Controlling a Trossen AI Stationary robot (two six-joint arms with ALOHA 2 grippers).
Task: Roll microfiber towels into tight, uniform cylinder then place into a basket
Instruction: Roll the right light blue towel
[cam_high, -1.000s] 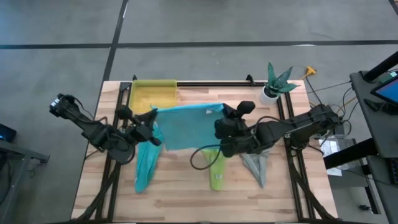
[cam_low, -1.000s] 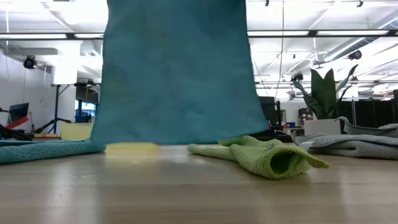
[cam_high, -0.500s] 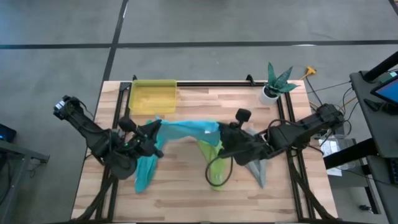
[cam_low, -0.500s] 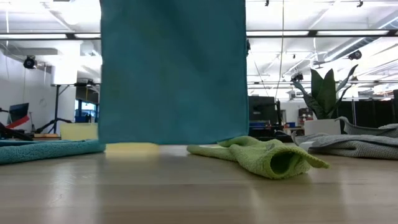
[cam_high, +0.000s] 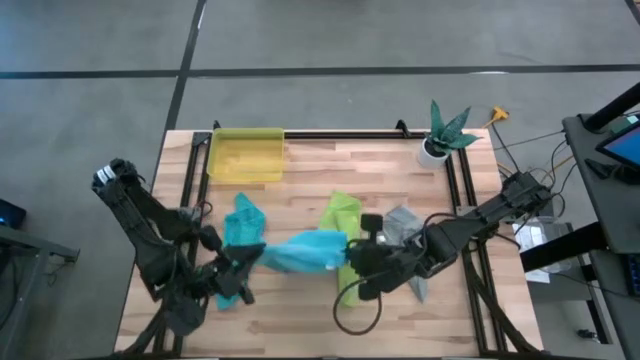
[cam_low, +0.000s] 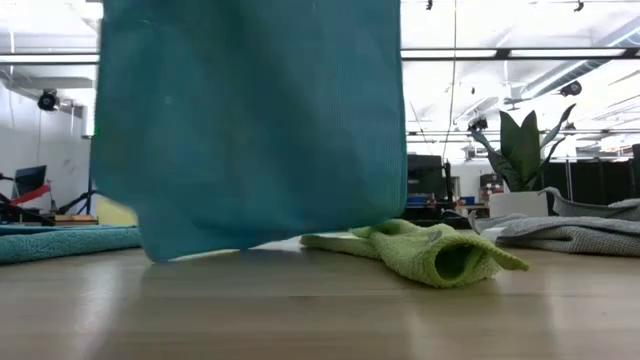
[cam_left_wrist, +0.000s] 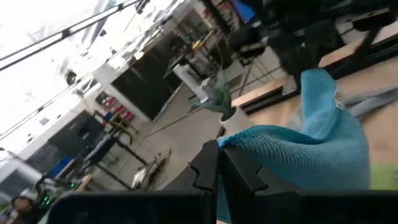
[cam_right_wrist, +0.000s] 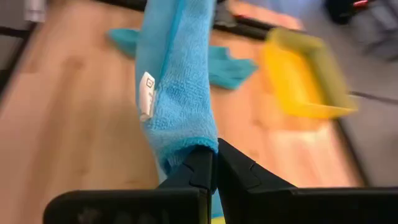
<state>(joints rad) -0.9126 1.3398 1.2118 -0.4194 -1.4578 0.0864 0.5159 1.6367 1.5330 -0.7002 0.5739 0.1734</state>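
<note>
While the left end effector (cam_high: 243, 266) pinches one corner of the light blue towel (cam_high: 303, 250), the right end effector (cam_high: 356, 260) pinches the opposite corner, so the cloth stretches between them above the worktop (cam_high: 300, 315). Behind the left end effector lies one teal towel (cam_high: 240, 217). Beyond the right end effector lie one lime green towel (cam_high: 340, 213) and one grey towel (cam_high: 403, 225). One yellow basket (cam_high: 245, 155) sits well apart from both, at the worktop's far edge.
</note>
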